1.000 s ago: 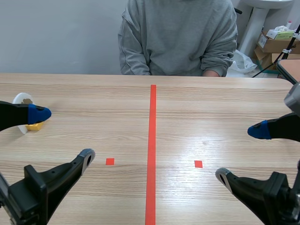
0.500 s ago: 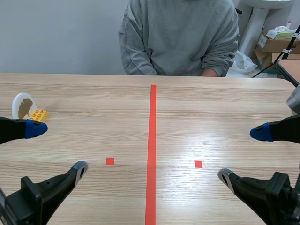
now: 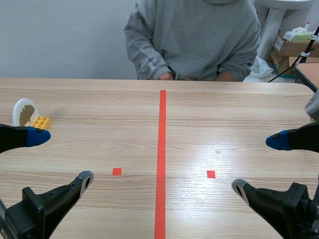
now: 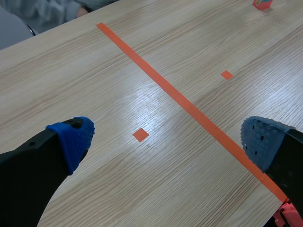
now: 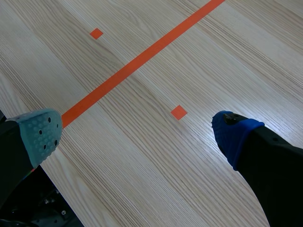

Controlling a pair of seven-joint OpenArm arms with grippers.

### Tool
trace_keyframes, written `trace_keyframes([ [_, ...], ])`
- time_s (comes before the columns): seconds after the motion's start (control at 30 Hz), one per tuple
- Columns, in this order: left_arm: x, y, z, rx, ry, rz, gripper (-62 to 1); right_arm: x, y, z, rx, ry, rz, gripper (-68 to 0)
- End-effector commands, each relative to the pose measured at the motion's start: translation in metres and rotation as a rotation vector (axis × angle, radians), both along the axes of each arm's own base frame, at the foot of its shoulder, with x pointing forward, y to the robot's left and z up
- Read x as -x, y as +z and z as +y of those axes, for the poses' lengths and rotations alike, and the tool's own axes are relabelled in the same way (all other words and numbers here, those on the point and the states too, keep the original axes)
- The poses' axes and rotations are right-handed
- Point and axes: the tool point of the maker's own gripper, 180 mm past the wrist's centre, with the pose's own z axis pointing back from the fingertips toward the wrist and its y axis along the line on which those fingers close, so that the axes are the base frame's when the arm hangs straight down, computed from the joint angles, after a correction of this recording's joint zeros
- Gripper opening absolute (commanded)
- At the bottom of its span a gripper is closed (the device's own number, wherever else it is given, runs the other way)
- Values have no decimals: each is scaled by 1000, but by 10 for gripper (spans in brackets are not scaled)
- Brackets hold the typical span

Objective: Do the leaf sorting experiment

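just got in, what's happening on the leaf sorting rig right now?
Nothing is being handled. The left gripper and right gripper hover open and empty over the table, either side of the orange tape line. A yellow brick lies beside a white curved piece near the left gripper. A person sits across the table, a hand at its far edge.

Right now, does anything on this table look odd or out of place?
Nothing looks spilled or broken. A yellow brick sits beside a white curved piece with a brown leaf on it at the far left.
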Motion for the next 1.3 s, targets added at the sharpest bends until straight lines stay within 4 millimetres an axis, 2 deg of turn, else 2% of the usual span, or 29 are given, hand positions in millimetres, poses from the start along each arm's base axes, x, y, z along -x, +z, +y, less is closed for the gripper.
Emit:
trace_keyframes([
  [0.0,-1,10,-4,26,-3,-25,14,-4,7,-2,-5,6,-23,-8],
  [0.43,-4,11,-4,24,-3,-32,14,-4,7,-2,-5,6,-24,-8],
  [0.67,5,10,-13,40,-67,-12,14,-4,7,-2,-4,6,-24,-8],
  [1.27,5,10,-14,41,-70,-11,14,-4,7,-2,-4,6,-24,-8],
])
